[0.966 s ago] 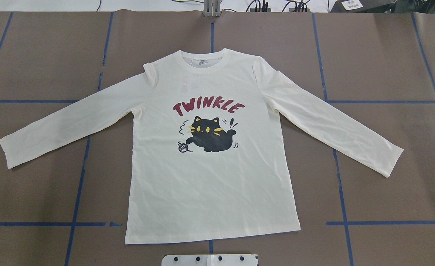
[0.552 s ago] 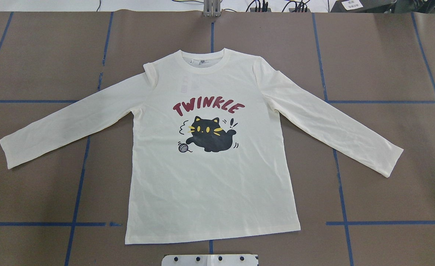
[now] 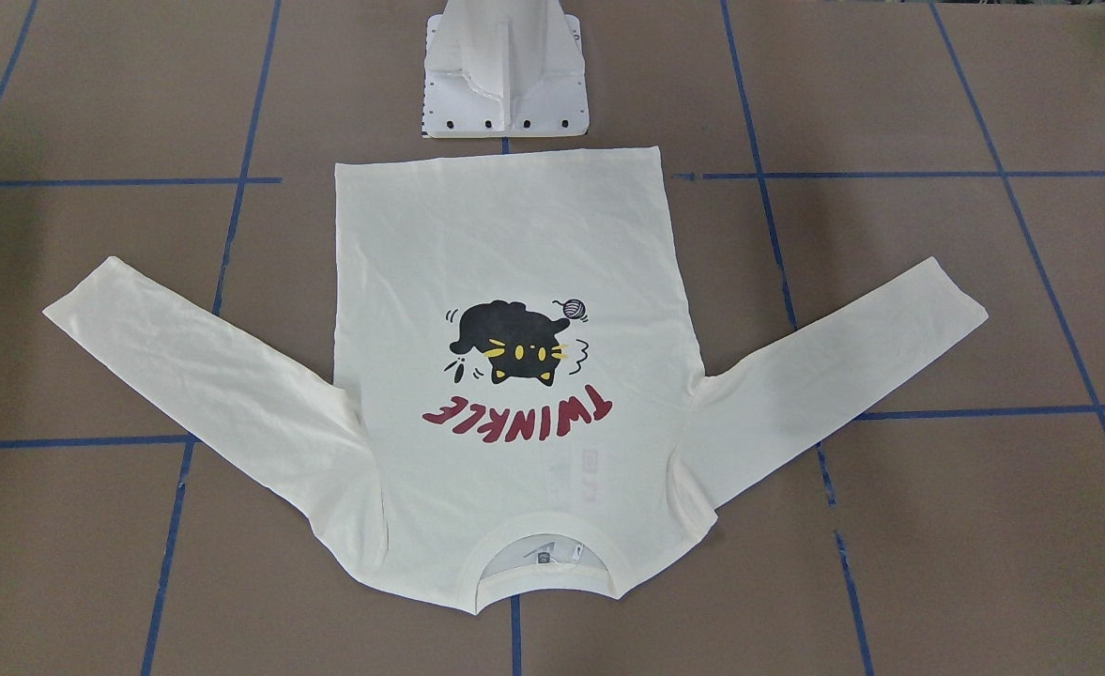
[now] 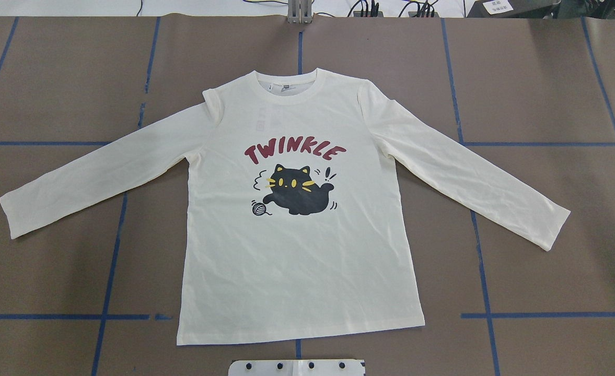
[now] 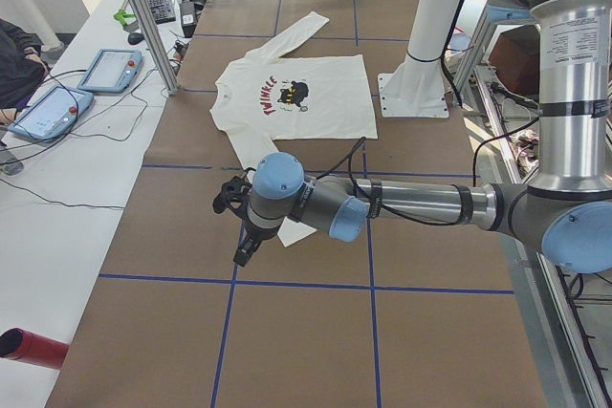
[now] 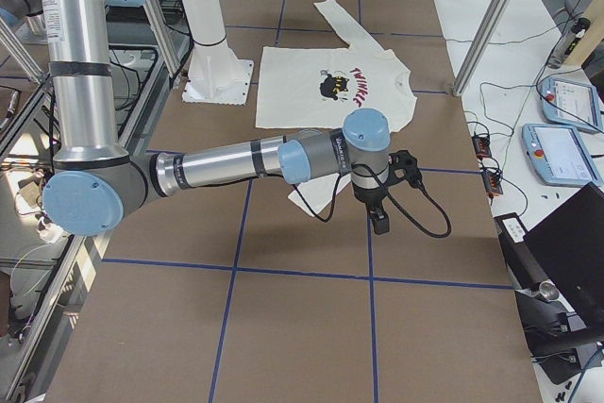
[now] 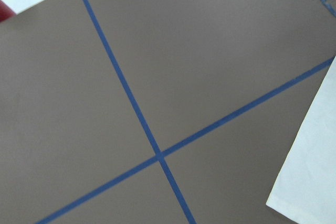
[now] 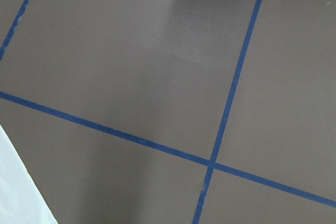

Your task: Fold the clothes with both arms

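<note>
Left pincer (image 5: pixel 241 255) and right pincer (image 6: pixel 379 224) point downward; spread or pressed, I cannot tell. Shirt (image 4: pixel 297 261) lies flat on brown table (image 4: pixel 547 78).

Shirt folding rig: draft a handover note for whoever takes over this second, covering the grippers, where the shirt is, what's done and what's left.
Left gripper: above the table just past one sleeve cuff, not on the cloth. The side view does not show whether it is open or shut.
Right gripper: the same at the opposite cuff, and again I cannot tell whether it is open or shut.
Shirt: flat on the table, print up, both sleeves spread, collar away from the robot, hem next to the base plate.
Done: nothing folded yet.
Left: every fold, sleeves and body.
</note>
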You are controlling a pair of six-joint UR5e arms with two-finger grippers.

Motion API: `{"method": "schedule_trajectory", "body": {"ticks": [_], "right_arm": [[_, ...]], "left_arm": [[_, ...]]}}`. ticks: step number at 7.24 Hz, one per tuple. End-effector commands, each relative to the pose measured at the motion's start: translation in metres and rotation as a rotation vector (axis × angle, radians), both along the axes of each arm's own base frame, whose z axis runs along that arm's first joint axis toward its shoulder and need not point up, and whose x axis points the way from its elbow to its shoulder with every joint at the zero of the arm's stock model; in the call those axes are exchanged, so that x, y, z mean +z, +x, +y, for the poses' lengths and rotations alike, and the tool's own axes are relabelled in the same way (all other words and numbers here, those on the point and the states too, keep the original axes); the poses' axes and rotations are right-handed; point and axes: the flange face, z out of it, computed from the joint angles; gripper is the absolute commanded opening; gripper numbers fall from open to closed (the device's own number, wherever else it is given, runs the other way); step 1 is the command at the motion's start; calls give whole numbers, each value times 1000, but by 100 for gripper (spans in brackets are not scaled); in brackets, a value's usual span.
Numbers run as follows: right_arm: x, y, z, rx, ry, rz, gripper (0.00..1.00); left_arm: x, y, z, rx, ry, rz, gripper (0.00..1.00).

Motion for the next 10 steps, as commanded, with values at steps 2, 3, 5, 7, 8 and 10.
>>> {"method": "schedule_trajectory", "body": {"ticks": [2, 3, 5, 7, 8, 10], "right_arm": [[-15, -82, 20, 197, -68, -153, 100], [-6, -111, 51, 279, -53, -235, 100], [18, -146, 87, 314, -61, -230, 96], [35, -176, 112, 333, -86, -202, 69], [37, -204, 119, 333, -95, -185, 66], [44, -241, 131, 299, -73, -146, 60]], "left_arm": [[-5, 0, -1, 0, 56, 2, 100], [-6, 0, 0, 0, 57, 2, 100], [-10, 0, 1, 0, 66, 3, 100], [-9, 0, 2, 1, 66, 2, 100], [-8, 0, 2, 1, 64, 2, 100], [-9, 0, 2, 1, 67, 2, 100]]}}
